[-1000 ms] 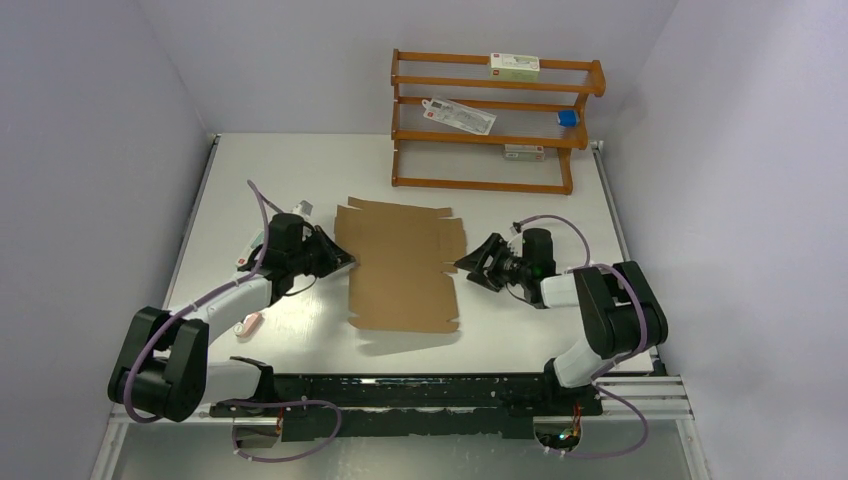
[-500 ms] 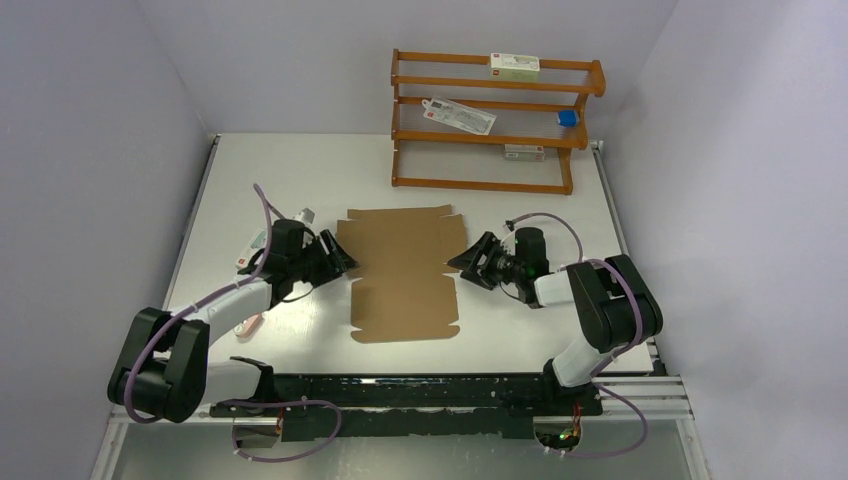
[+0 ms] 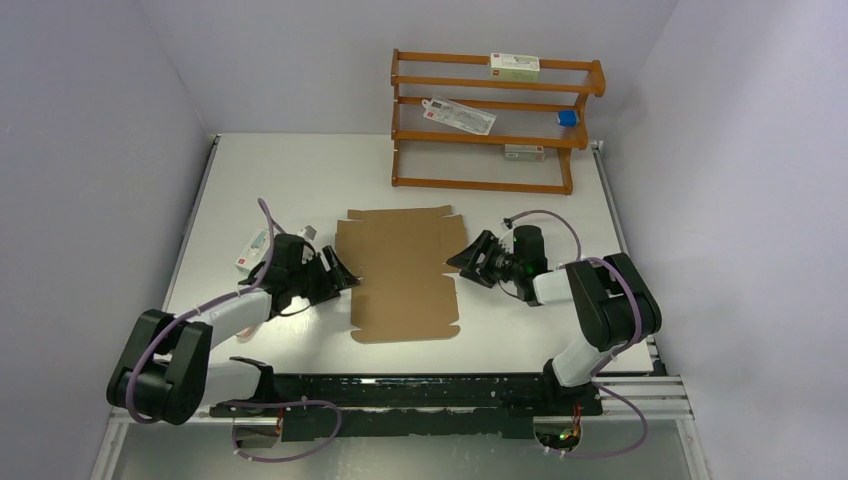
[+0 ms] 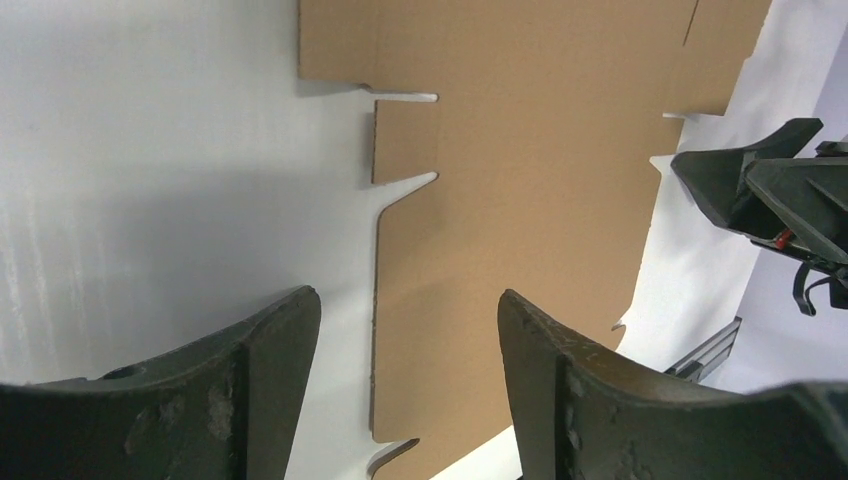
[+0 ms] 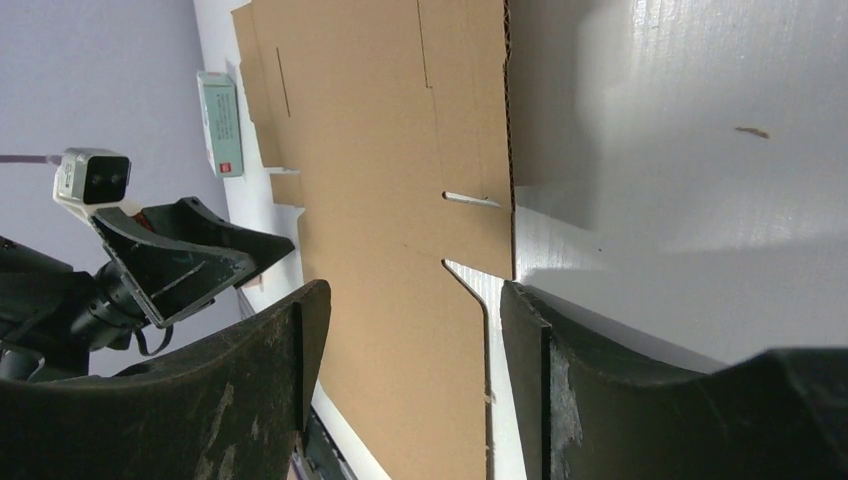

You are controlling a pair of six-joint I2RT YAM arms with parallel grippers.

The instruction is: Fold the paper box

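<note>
Box (image 3: 400,275), an unfolded flat sheet, lay on the table (image 3: 300,170); left gripper (image 3: 340,272) at its left edge, right gripper (image 3: 462,258) at its right, both jaws spread apart, gripping nothing

Noted a wooden rack (image 3: 495,120), orange-brown and tiered, with open shelves, standing upright at the far side of a white table (image 3: 290,175). Directly behind the rack, found a plain pale lilac back wall (image 3: 280,60). Well to the left of the rack, recorded a left wall (image 3: 90,180) of the same colour running along the table edge. Just to the right of the rack, recorded a matching right wall (image 3: 740,200). Observed soft, even light over the tabletop in front of the rack, with only faint shadows.
</note>
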